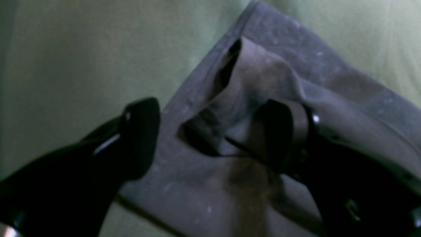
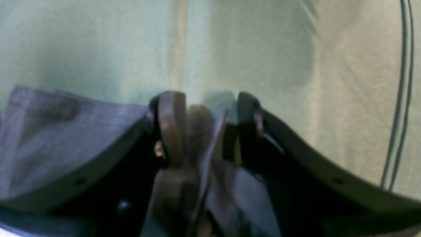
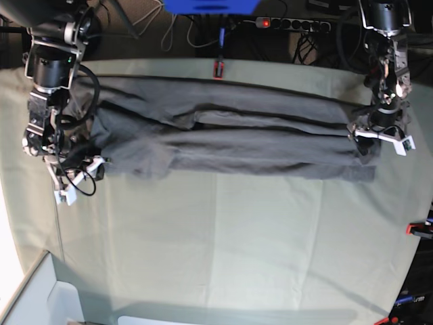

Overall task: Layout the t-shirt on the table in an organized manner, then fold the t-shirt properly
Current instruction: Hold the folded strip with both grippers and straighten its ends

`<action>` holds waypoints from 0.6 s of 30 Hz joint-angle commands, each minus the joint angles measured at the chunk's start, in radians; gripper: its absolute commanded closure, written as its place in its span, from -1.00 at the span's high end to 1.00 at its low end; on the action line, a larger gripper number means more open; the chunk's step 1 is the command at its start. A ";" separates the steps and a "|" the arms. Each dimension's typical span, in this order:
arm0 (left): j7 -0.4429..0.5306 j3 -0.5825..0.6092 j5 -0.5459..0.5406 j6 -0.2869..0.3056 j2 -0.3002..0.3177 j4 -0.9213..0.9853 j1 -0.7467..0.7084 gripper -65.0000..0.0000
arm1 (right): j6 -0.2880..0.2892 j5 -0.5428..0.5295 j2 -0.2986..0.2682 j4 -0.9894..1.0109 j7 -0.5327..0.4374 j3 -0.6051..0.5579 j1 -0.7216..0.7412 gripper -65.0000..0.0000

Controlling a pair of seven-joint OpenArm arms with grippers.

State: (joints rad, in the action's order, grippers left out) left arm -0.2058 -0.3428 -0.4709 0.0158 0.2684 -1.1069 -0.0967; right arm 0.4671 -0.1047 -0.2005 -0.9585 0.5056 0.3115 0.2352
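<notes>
Near edge: the bench wears a pale grey-green cloth, matte and softly creased, with seam-like lines.
Side edge by the left hand: a red clamp.
T-shirt: the dark grey t-shirt lies beyond that stretch, toward the far edge, in a long, uneven band running from one hand to the other; soft, limp knit, layers overlapping, rumpled toward the right hand.
Left hand: released, fingers spread over a turned-up fold with a dark, open hollow.
Right hand: fingers apart, a raised ridge of fabric between them, not pinched.
Done: the shirt is stretched out lengthwise and looks partly folded over, I judge.
Left: the layers need squaring, the rumpled end smoothing, and the band probably folding shorter; no compact, finished fold shows.
</notes>
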 commanded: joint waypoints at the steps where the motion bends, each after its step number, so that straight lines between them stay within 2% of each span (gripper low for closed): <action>1: 0.024 -0.005 0.002 0.003 0.015 -0.014 0.012 0.48 | 0.000 -0.008 -0.015 -0.018 -0.017 0.001 0.022 -0.27; 2: 0.024 -0.005 0.002 0.003 0.015 -0.014 0.012 0.48 | 0.000 -0.008 -0.015 -0.018 -0.017 0.001 0.022 -0.35; 5: 0.024 -0.005 0.002 0.003 0.013 -0.014 0.013 0.48 | 0.000 -0.008 -0.017 -0.018 -0.018 0.001 0.025 -0.79; 7: 0.024 -0.005 0.002 0.003 0.012 -0.014 0.015 0.48 | 0.000 -0.008 -0.018 -0.018 -0.018 0.001 0.028 -1.00; 13: 0.024 -0.005 0.002 0.003 0.010 -0.014 0.016 0.48 | 0.000 -0.008 -0.021 -0.084 -0.018 0.008 0.006 -1.00; 18: 0.024 -0.005 0.002 0.003 0.010 -0.014 0.016 0.48 | 0.000 -0.013 -0.011 -0.307 -0.015 0.004 -0.081 -1.00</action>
State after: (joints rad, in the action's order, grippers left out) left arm -0.2062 -0.3428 -0.4709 0.0158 0.2649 -1.1069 -0.0910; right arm 0.4671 -0.1066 -0.1978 -1.2476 0.5110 0.3130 0.1360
